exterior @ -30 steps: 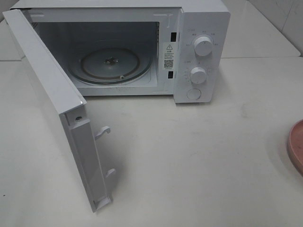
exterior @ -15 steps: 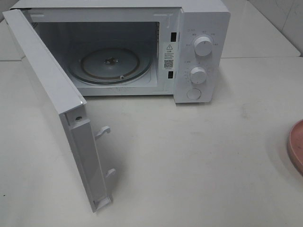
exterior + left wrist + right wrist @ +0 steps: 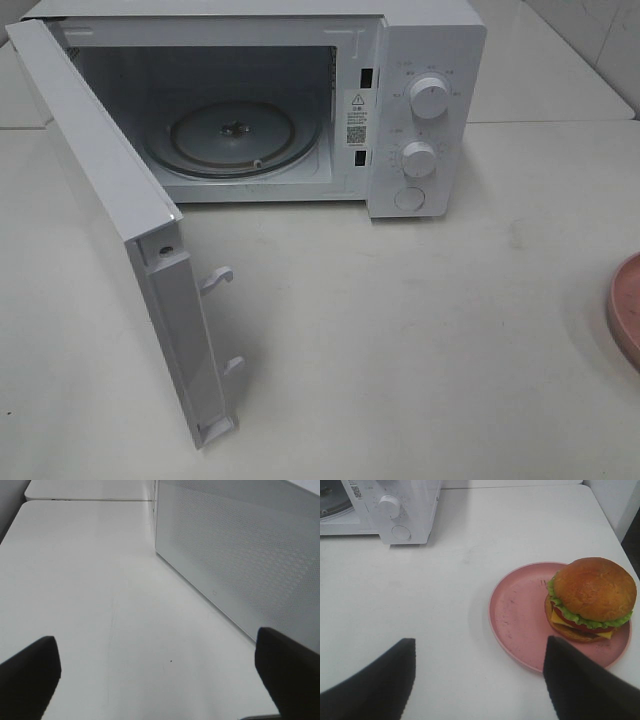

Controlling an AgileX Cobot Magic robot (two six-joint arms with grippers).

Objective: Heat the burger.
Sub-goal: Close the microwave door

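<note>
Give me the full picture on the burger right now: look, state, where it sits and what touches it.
The burger shows only in the right wrist view. It has a glossy golden-brown top bun, frilly green lettuce, a red slice, yellow cheese, a dark patty and a bottom bun. It sits upright and intact on the pink plate, toward the rim farthest from the microwave. Only the plate touches it; the right gripper is open and clear of it.

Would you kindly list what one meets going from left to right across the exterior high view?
Open microwave door → glass turntable → control knobs → pink plate, cut off at the right edge.
</note>
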